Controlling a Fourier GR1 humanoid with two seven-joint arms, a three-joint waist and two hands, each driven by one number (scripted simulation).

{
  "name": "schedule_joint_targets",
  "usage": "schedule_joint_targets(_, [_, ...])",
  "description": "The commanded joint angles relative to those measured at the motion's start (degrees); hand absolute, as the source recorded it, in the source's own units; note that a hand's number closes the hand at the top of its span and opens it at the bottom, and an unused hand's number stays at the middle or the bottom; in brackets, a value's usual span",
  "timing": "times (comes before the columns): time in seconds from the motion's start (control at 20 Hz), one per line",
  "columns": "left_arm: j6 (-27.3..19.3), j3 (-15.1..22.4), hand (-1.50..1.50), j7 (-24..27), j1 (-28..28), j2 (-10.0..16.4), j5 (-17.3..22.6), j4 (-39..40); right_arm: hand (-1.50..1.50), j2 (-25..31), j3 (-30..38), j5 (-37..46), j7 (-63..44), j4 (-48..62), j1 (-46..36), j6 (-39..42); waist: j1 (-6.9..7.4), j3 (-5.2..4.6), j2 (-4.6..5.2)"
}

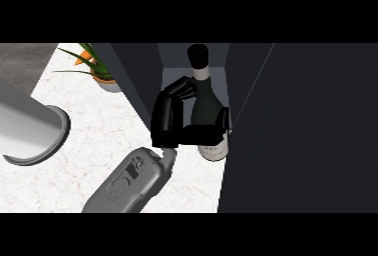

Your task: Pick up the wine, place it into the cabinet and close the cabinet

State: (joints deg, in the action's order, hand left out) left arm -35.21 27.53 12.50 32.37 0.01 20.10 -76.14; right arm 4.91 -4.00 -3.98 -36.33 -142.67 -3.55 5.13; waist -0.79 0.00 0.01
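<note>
robot hand curled round wine bottle | bottle in cabinet opening
</note>
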Motion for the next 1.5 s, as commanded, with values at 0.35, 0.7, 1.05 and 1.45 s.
schedule_joint_targets(0.35, [1.6, -1.0, 1.50, 8.2, 1.1, 0.0, -1.4, 11.3, -1.50, -0.6, -2.3, -0.5, -5.4, -6.6, -0.7, -1.6, 0.15, -0.03, 0.00])
schedule_joint_targets(0.7, [0.9, -4.3, 1.50, 12.2, 3.7, 0.0, 2.6, 16.7, -1.50, -0.1, 1.9, -4.9, 0.1, -2.1, 0.8, 0.7, -0.04, -0.01, 0.09])
schedule_joint_targets(1.05, [6.7, -11.9, 1.50, 12.4, 6.7, 0.1, -0.5, 22.2, -1.50, -0.7, -0.3, -3.3, -4.2, -5.4, 0.1, -0.3, 0.25, -0.01, 0.01])
schedule_joint_targets(1.45, [8.2, -13.4, 1.50, 11.7, 14.5, 0.0, 3.4, 30.1, -1.50, -1.2, 0.0, -4.1, -5.0, -6.1, -1.2, -1.3, -0.38, -0.02, 0.11])
